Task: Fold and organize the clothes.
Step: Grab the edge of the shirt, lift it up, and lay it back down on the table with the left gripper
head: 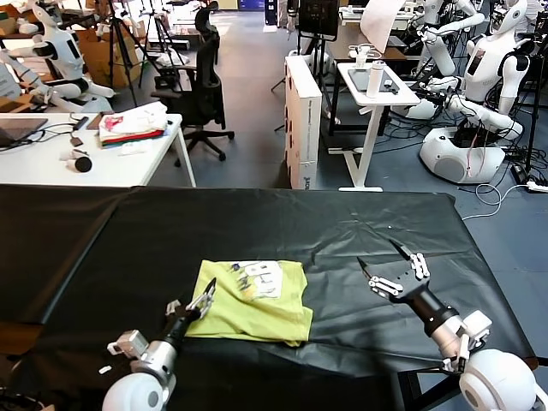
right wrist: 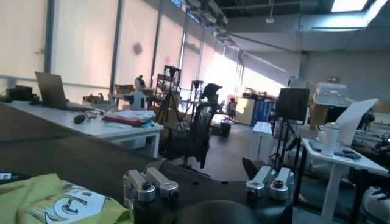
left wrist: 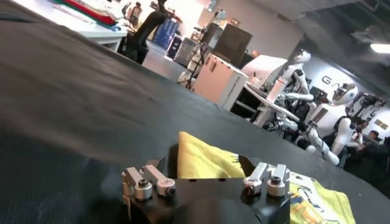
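One lime-yellow T-shirt [head: 253,301] lies folded into a rough rectangle on the black table cover [head: 128,240], its white printed graphic [head: 259,279] facing up on the far half. The left gripper [head: 199,302] sits at the shirt's left edge with its jaws spread wide, one dark fingertip over the yellow cloth; whether it actually touches the fabric cannot be told. In the left wrist view the shirt [left wrist: 207,161] rises just ahead of that gripper [left wrist: 204,173], between its parted fingers, with nothing clamped. The right gripper [head: 394,264] hovers over bare black cover, well apart from the shirt on its right side, jaws also fully spread and holding nothing; from the right wrist view the shirt [right wrist: 55,201] shows off to one side of that gripper [right wrist: 207,176]. Beyond the left gripper, a white desk [head: 154,158] carries a white, pink and red fabric pile [head: 133,127].
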Tool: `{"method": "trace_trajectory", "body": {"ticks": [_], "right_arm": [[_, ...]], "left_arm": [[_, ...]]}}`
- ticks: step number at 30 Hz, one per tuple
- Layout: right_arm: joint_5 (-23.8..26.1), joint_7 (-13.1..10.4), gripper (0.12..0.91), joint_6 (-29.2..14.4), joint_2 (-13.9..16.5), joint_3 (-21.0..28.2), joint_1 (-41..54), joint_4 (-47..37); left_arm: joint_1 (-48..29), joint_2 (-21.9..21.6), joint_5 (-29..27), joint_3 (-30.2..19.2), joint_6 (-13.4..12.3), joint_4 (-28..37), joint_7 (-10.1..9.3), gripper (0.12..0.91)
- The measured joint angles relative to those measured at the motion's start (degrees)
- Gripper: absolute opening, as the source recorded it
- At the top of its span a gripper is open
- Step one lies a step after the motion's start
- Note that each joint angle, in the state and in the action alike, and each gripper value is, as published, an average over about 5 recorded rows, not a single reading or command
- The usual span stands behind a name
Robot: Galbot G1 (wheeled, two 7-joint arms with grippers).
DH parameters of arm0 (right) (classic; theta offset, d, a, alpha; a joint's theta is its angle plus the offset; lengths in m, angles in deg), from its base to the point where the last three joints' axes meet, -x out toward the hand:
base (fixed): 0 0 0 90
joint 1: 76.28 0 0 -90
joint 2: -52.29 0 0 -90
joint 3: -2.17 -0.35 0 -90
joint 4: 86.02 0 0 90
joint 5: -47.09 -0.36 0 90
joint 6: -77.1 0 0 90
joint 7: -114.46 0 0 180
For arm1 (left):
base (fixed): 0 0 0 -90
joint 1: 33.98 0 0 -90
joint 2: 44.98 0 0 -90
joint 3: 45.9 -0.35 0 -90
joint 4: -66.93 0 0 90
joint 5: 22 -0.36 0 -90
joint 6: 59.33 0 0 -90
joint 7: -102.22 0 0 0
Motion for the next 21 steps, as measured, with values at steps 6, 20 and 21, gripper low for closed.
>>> {"method": "trace_trajectory", "body": {"ticks": [6,20,21], "right_arm": [[0.14,0.06,0.907,-0.01,-0.26,-0.01,0.02,-0.1],[3.01,-1.08,0.907,0.31,-2.19,0.29,1.4,-1.43],[3.46,-1.32,0.907,0.38,-2.42,0.39,1.56,-1.63]], "left_arm": [[0.31,0.55,0.6,-0.2,0.43,-0.38,-0.05,0.77],[0.55,0.74,2.88,-0.07,3.14,-1.6,-0.49,0.18],[0.58,0.64,2.87,0.04,3.49,-1.85,-0.78,0.177]]}}
